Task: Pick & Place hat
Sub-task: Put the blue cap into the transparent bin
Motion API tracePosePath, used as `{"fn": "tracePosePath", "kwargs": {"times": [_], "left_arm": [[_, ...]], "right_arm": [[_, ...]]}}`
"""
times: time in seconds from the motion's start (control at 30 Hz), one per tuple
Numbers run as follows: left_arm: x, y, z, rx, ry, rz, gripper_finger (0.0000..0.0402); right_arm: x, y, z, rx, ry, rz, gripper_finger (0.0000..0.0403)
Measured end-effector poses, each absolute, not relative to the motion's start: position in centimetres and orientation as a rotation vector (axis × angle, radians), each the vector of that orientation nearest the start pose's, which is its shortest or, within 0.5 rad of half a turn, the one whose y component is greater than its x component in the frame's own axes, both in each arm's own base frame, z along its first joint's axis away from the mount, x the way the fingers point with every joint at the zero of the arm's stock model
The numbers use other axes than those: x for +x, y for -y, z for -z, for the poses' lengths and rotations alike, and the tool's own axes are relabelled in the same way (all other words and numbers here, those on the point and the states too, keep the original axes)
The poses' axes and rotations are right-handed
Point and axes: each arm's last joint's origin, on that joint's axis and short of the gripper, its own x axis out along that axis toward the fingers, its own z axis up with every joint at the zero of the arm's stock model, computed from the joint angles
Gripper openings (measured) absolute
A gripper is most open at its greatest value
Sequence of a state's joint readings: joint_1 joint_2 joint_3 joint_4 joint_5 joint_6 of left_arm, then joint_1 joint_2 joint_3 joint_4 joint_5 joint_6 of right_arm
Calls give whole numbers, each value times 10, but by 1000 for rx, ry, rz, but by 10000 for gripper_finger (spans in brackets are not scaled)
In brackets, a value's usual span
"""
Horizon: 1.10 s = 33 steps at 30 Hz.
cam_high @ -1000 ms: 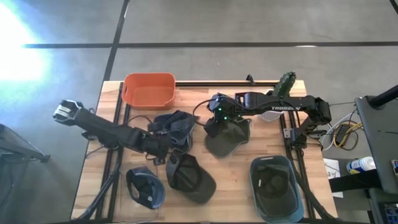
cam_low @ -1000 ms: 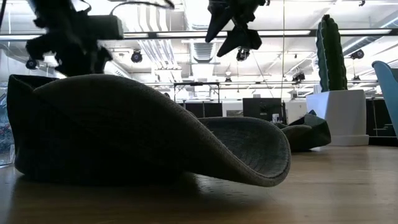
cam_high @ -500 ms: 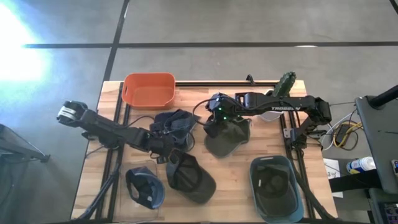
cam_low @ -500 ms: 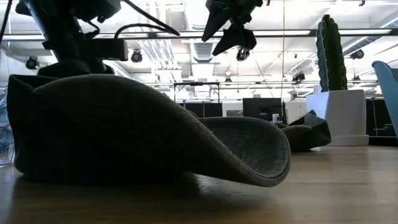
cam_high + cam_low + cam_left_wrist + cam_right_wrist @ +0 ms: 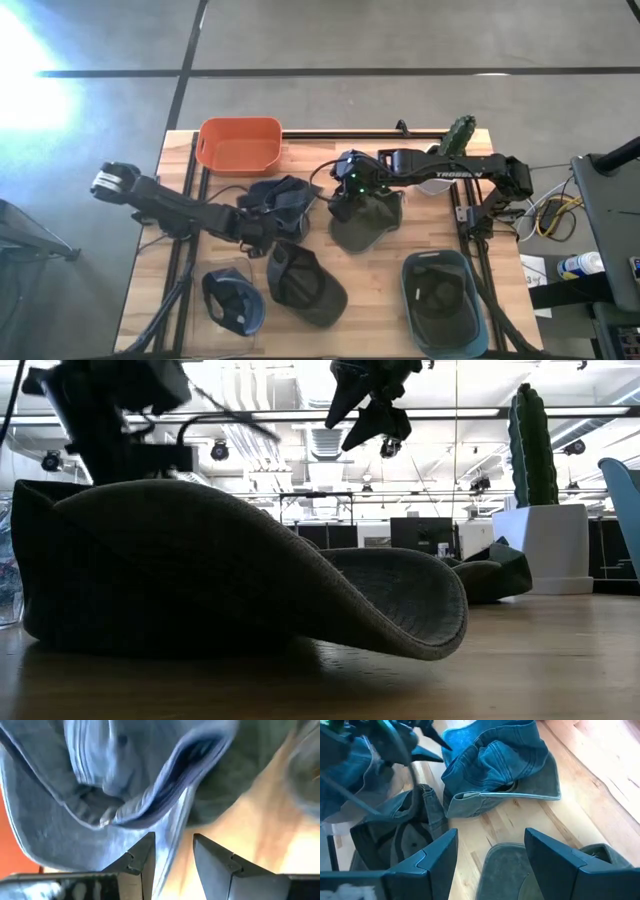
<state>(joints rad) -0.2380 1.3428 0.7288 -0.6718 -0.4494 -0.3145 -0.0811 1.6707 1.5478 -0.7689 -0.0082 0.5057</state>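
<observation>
A blue denim hat point(image 5: 283, 198) lies crumpled on the table near the orange bin. My left gripper point(image 5: 266, 234) is at its near side, open. In the left wrist view, the left gripper point(image 5: 174, 862) has the denim hat point(image 5: 100, 795) just ahead, with its brim edge running down into the gap. My right gripper point(image 5: 345, 204) hovers open above a grey-green hat point(image 5: 366, 228) at the table's middle. The right wrist view shows the right gripper point(image 5: 490, 857) with fingers spread wide over that hat point(image 5: 510, 872), the denim hat point(image 5: 495, 765) beyond. My left gripper has one finger point(image 5: 142, 860) on each side of the denim hat's brim edge point(image 5: 169, 837). It comes in low from the table's left. Whether the fingers touch the cloth, I cannot tell. The hat lies on the table.
A dark olive cap point(image 5: 303, 285) and a dark blue cap point(image 5: 235, 302) lie near the front edge. A blue bin point(image 5: 443, 305) at the near right holds a dark hat. An orange bin point(image 5: 238, 145) sits at the far left, a cactus pot point(image 5: 458, 135) at the far right.
My left arm has kept moving by the denim hat. In the low view its wrist changes pose from frame to frame. My right arm has kept still above the grey-green hat, and the hats on the table have not shifted.
</observation>
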Motion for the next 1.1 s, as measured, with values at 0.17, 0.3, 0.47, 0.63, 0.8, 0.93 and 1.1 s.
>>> {"fn": "tracePosePath", "kwargs": {"times": [0.17, 0.3, 0.47, 0.63, 0.8, 0.93, 1.1], "left_arm": [[215, 31, -171, 245, -1134, -508, 126], [218, 26, -172, 258, -1102, -561, 117], [220, 23, -170, 204, -1108, -512, 62], [221, 24, -171, 118, -1085, -537, 11], [227, 26, -206, -40, -990, -569, 9], [227, 26, -264, -139, -865, -621, 8], [210, 28, -338, -393, -698, -688, 7]], "right_arm": [[357, 29, -320, 515, -855, 294, 224], [357, 29, -320, 519, -854, 296, 224], [357, 29, -320, 525, -853, 299, 224], [357, 29, -320, 528, -853, 300, 224], [357, 29, -320, 527, -853, 301, 224], [357, 29, -320, 526, -852, 300, 224], [357, 29, -321, 521, -846, 299, 224]]}}
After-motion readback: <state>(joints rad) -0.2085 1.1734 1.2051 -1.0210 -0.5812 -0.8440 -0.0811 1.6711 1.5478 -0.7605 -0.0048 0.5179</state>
